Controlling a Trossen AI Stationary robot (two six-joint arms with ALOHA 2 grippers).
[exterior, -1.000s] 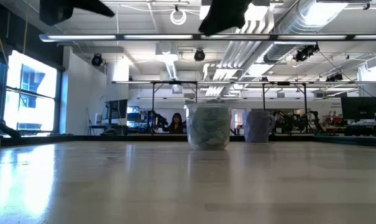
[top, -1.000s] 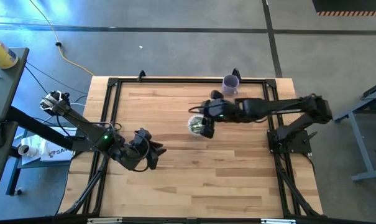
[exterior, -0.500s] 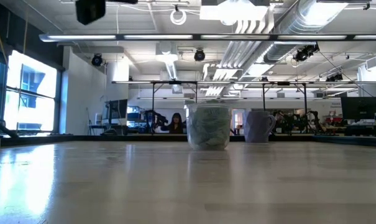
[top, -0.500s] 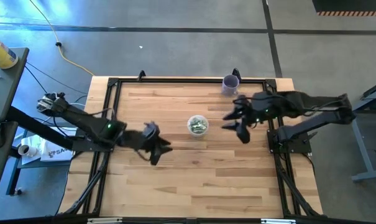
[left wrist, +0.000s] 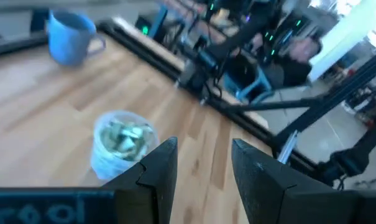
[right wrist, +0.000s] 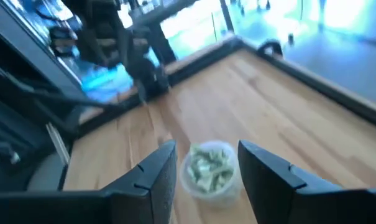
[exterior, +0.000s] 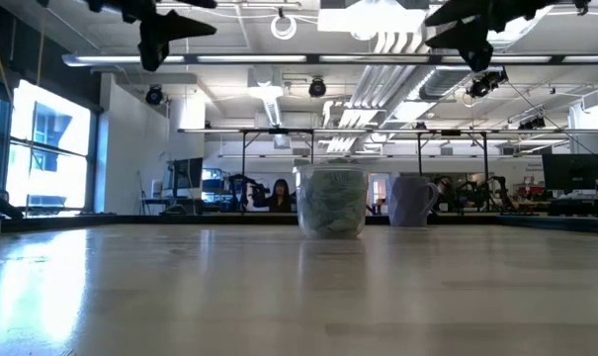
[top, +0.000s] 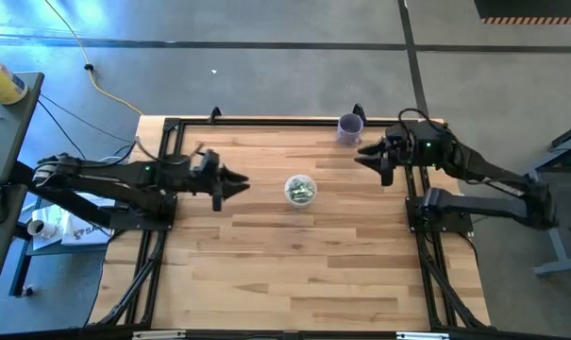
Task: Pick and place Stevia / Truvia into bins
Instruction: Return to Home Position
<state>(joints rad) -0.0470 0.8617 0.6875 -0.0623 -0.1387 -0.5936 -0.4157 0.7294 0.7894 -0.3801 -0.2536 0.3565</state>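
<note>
The clear cup (top: pixel 300 190) stands upright near the table's middle, filled with pale green and white packets (left wrist: pixel 124 137). My left gripper (top: pixel 242 184) hovers above the table to the cup's left, level, pointing at it, open and holding nothing (left wrist: pixel 203 146). My right gripper (top: pixel 363 156) hovers to the cup's far right, near the purple cup, also open and holding nothing (right wrist: pixel 206 149). In the low view both grippers hang high, the left (exterior: pixel 170 25) and the right (exterior: pixel 467 25), well above the cup (exterior: pixel 331 203).
A purple cup (top: pixel 350 127) stands at the table's far edge, right of centre, close to my right gripper. A black frame (top: pixel 172 151) runs along the table's edges. Bare wood lies all around the clear cup, with the widest stretch toward the near edge.
My right gripper has drawn away from above the clear cup toward the table's right and then its far edge, rolling as it went. My left gripper has swung from the near left toward the far edge and turned level. The cup has stayed put.
</note>
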